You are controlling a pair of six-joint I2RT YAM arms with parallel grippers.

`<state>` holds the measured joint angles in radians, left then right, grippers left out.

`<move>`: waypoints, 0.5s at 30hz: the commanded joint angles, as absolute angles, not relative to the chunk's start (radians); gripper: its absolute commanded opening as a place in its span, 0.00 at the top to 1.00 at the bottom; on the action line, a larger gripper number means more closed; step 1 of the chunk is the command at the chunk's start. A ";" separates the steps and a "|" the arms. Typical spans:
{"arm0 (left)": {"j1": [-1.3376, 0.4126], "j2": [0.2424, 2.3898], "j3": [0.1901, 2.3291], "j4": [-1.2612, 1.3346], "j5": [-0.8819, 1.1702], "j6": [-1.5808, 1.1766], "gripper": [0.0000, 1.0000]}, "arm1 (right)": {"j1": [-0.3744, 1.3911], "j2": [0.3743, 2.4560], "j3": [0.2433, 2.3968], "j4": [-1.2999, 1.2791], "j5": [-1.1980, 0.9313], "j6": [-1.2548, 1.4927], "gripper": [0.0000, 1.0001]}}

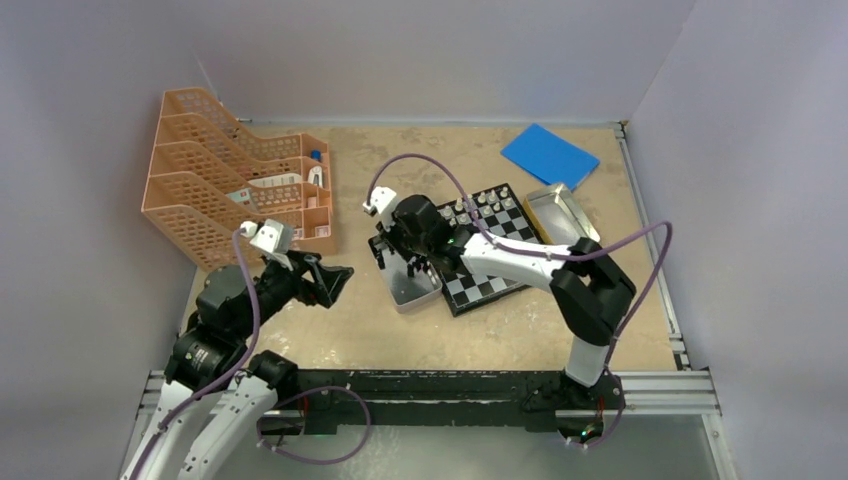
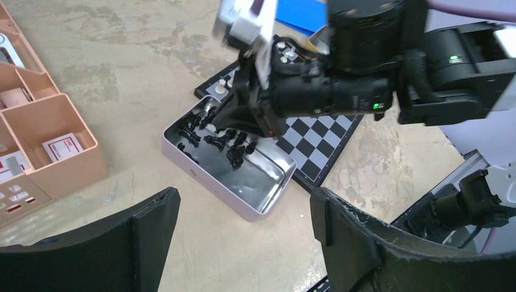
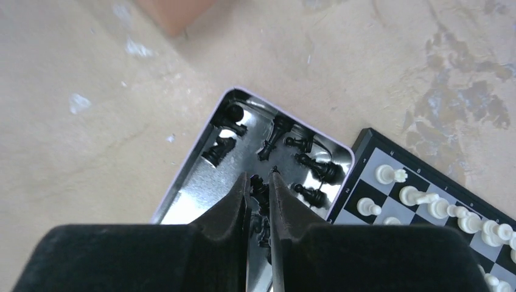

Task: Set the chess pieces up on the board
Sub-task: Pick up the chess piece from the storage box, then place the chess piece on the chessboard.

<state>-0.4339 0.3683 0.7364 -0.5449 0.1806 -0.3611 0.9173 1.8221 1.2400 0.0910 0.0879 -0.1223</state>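
My right pincer (image 3: 258,176) points down into the silver tin (image 3: 182,194), jaws drawn to a slit with 1 black piece (image 3: 258,182) nipped between the tips. I cannot tell whether it stands or lies. The other black pieces (image 3: 313,167) lie scattered just beyond it in the tin. The board (image 3: 364,139) is off to my right, touching the tin, with the white pieces (image 3: 420,196) ranked along 1 side. I judge the carry to be a short lift rightward, and this arm is the nearer of the 2. My left pincer (image 2: 243,201) hangs wide open and empty, well apart.
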 commanded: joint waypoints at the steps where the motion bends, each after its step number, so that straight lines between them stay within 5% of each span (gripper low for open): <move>1: -0.431 0.396 0.754 -0.530 0.167 -0.399 0.23 | 0.917 1.723 1.204 0.180 0.116 0.046 0.90; 15: -0.431 0.507 0.672 -0.289 0.475 -0.561 0.32 | 0.917 1.370 0.997 0.371 0.031 0.659 0.92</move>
